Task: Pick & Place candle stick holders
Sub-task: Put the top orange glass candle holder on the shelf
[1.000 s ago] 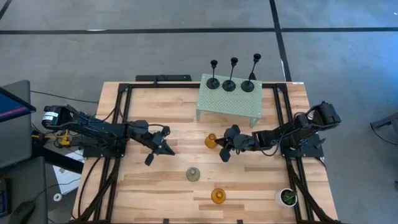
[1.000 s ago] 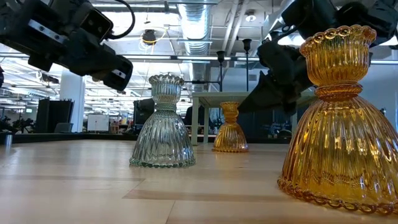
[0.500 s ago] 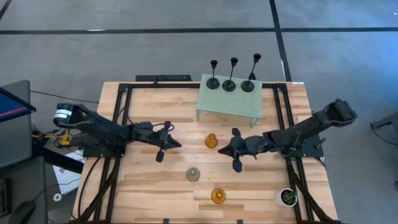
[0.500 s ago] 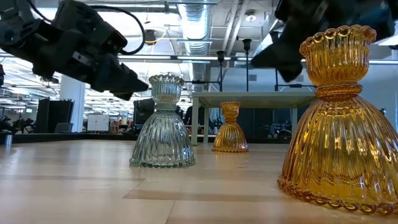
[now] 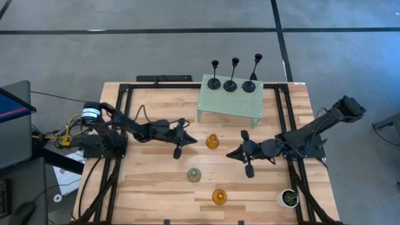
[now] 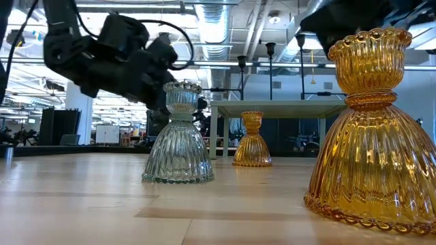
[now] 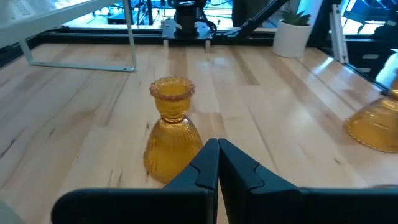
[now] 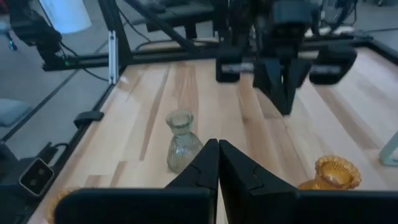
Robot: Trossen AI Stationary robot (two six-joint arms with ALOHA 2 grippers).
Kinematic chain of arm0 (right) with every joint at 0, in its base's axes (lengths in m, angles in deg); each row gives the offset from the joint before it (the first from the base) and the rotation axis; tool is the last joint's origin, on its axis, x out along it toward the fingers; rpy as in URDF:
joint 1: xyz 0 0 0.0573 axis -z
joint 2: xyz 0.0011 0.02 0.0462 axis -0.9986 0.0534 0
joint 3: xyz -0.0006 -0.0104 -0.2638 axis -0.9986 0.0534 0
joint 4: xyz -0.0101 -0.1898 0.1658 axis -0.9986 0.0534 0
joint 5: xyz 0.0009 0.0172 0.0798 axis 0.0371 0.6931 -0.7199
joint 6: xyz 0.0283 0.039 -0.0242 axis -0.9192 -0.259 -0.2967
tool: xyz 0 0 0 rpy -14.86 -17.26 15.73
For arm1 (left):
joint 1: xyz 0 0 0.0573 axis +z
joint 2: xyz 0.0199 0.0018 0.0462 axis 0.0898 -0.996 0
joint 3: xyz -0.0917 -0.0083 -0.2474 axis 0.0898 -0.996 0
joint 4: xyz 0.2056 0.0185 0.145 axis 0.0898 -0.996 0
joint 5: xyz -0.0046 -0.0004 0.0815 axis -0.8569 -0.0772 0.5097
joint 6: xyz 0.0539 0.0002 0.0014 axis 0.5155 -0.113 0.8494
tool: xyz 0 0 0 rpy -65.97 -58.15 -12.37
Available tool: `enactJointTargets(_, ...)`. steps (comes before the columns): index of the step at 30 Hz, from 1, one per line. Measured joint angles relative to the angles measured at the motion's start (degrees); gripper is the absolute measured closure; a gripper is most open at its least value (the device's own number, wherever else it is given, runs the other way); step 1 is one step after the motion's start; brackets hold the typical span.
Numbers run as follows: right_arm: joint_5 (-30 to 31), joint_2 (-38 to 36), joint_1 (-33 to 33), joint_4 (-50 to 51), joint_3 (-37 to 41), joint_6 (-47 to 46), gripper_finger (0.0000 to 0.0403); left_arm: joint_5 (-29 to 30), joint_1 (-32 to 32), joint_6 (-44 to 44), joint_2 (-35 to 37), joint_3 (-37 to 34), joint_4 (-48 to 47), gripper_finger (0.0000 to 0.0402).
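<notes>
Three black thin-stemmed holders point(image 5: 230, 82) stand on their round bases on a pale green perforated stand point(image 5: 228, 103) at the far edge. One amber holder point(image 5: 212, 142) stands mid-table, a grey-green one point(image 5: 194, 175) nearer, and a second amber one point(image 5: 219, 197) near the front edge. My left gripper point(image 5: 189, 135) is shut and empty, just left of the mid-table amber holder point(image 7: 171, 134). My right gripper point(image 5: 228, 154) is shut and empty, to that holder's right and slightly nearer. It points toward the grey-green holder point(image 8: 180, 144).
A small white pot with a green plant point(image 5: 289, 197) stands at the near right corner. Black frame rails point(image 5: 119, 125) run along the table's left and right sides. Bare wood lies between the holders.
My left gripper has gone toward the table's right edge and slightly toward the far edge, closing on the mid-table amber holder. My right gripper has drawn back a little toward the right and near edges. No holder has moved.
</notes>
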Motion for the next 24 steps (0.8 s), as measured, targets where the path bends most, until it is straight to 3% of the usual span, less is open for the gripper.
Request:
enactJointTargets(14,2.3,-3.5,-5.5,1.0,0.0,2.6,0.0403,0.0,0.2,1.5,-2.9,3.2,0.3,0.0392)
enactJointTargets(17,2.3,-3.5,-5.5,0.8,0.0,2.6,0.0403,2.6,0.1,1.5,-2.9,3.8,0.3,0.0391)
enactJointTargets(24,2.4,-3.4,-5.3,0.8,0.0,2.6,0.0403,5.5,0.2,4.3,-2.9,3.9,0.3,0.0347)
